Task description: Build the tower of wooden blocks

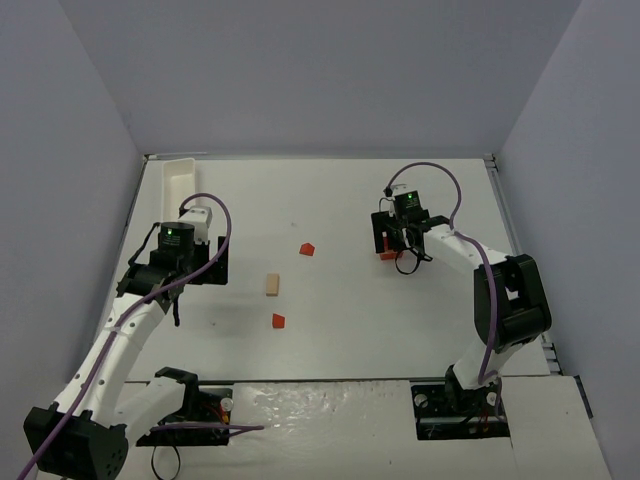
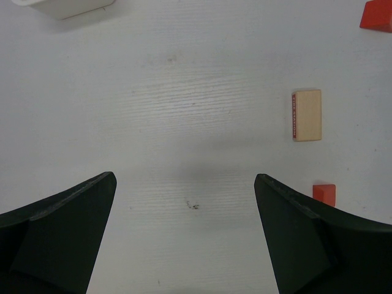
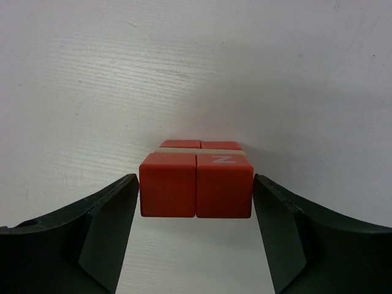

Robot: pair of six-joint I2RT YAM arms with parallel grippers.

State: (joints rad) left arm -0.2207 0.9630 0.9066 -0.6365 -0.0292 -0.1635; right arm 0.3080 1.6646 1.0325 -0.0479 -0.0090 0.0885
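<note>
Nearest the arm bases, a small red cube [image 1: 279, 321] sits on the white table [image 1: 350, 330], just nearer than the tan block [image 1: 271, 285] that lies flat in the middle of the scene. In the left wrist view the tan block shows a pale face with a thin red-printed strip along one long edge.

To the left of the tan block, the left gripper [image 2: 185, 176] hangs with its jaws spread wide and nothing between them but bare table.

A little beyond the tan block and to its right lies a loose red piece [image 1: 306, 249].

Farther right of the tan block, at about the red piece's depth, stands the wood block tower [image 3: 196, 184]. Two bright red cubes sit flush side by side, and the right one has a pale Z-like mark on its top. Behind them runs a thin tan strip, then the tops of two more red pieces.

The right gripper [image 3: 195, 177] straddles the tower, each finger right at an outer red face. Whether it presses or merely flanks cannot be told.

Farthest off, beyond and left of the tan block, a white tray [image 1: 181, 178] lies near the back wall.
</note>
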